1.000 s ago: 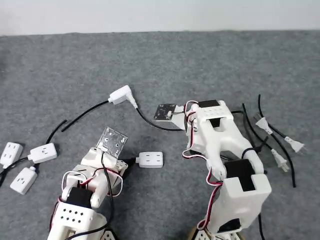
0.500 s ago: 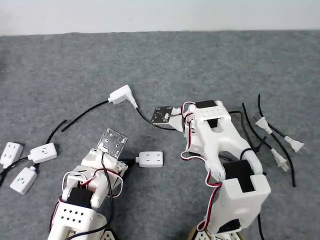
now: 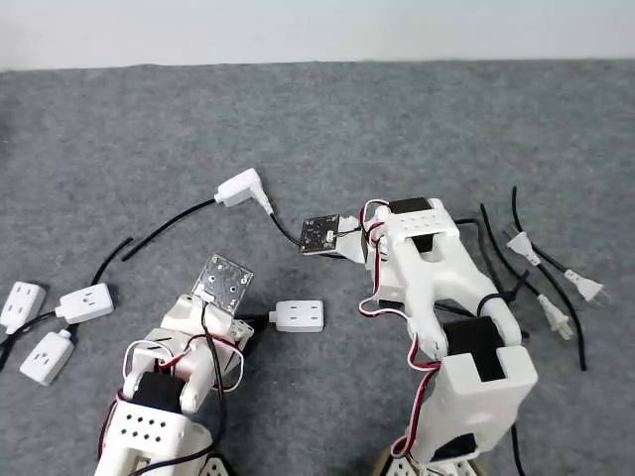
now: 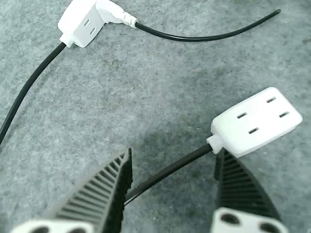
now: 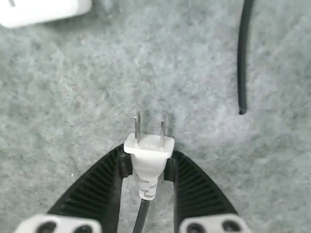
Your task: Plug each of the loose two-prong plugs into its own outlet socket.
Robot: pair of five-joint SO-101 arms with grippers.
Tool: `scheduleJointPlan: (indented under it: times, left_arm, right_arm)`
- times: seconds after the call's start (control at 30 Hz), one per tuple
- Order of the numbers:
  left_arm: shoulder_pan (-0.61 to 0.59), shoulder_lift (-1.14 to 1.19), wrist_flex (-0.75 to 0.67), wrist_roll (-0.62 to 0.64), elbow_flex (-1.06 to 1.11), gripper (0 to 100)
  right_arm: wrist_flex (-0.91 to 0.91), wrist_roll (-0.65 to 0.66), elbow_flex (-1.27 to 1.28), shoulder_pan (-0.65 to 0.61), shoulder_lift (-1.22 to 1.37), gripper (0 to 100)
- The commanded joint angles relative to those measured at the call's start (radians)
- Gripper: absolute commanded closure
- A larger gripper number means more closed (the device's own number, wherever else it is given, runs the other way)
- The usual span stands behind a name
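Right gripper clamped on a white two-prong plug, prongs pointing away from the wrist over the grey mat (contact with the mat: cannot tell). Left gripper spread wide, fingers either side of the black cord of a white socket, not touching it. In the high view this socket lies lower centre and spare plugs lie at the right edge.

The left end effector hangs low and spread apart, while the right end effector is clamped tight.
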Motion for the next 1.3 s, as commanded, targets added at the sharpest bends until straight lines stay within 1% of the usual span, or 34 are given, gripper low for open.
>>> scheduleJointPlan:
  times: [0.0, 0.07, 0.2, 0.27, 0.3, 0.4, 0.53, 0.6, 0.73, 0.8, 0.93, 1.03, 1.2, 1.27]
  left_arm:
    - [0.015, -0.012, -0.026, -0.011, -0.012, 74]
    - [0.052, -0.012, -0.026, -0.011, -0.01, 74]
    - [0.107, -0.012, -0.025, -0.012, -0.01, 75]
    - [0.117, -0.014, -0.034, -0.012, -0.018, 77]
    - [0.123, -0.014, -0.061, -0.006, -0.025, 79]
    - [0.15, -0.014, -0.137, 0.005, -0.035, 81]
    - [0.167, -0.014, -0.192, 0.028, -0.028, 80]
    - [0.163, -0.014, -0.235, 0.086, -0.028, 80]
    - [0.167, -0.014, -0.279, 0.269, -0.028, 80]
    - [0.167, -0.014, -0.304, 0.315, -0.028, 80]
    - [0.169, -0.014, -0.316, 0.327, -0.028, 80]
    - [0.169, -0.014, -0.313, 0.328, -0.027, 80]
    - [0.173, -0.014, -0.316, 0.33, 0.015, 81]
    - [0.215, -0.014, -0.318, 0.33, 0.028, 80]
  right_arm:
    - [0.012, 0.02, 0.029, -0.021, -0.042, 99.0]
    - [0.012, 0.017, 0.032, -0.027, -0.044, 99.1]
    - [0.015, -0.032, 0.032, -0.042, -0.045, 99.1]
    - [0.05, -0.038, 0.032, -0.058, -0.045, 99.1]
    - [0.07, -0.044, 0.028, -0.071, -0.045, 99.1]
    - [0.107, -0.129, 0.028, -0.104, -0.111, 99.1]
    - [0.177, -0.226, 0.032, -0.143, -0.282, 99.1]
    - [0.214, -0.275, 0.032, -0.177, -0.357, 99.1]
    - [0.246, -0.374, 0.029, -0.251, -0.444, 99.1]
    - [0.246, -0.407, 0.029, -0.277, -0.458, 99.1]
    - [0.246, -0.47, 0.029, -0.326, -0.464, 99.1]
    - [0.248, -0.503, 0.011, -0.34, -0.47, 99.1]
    - [0.248, -0.509, -0.026, -0.343, -0.47, 99.1]
    - [0.248, -0.512, -0.037, -0.343, -0.47, 99.1]
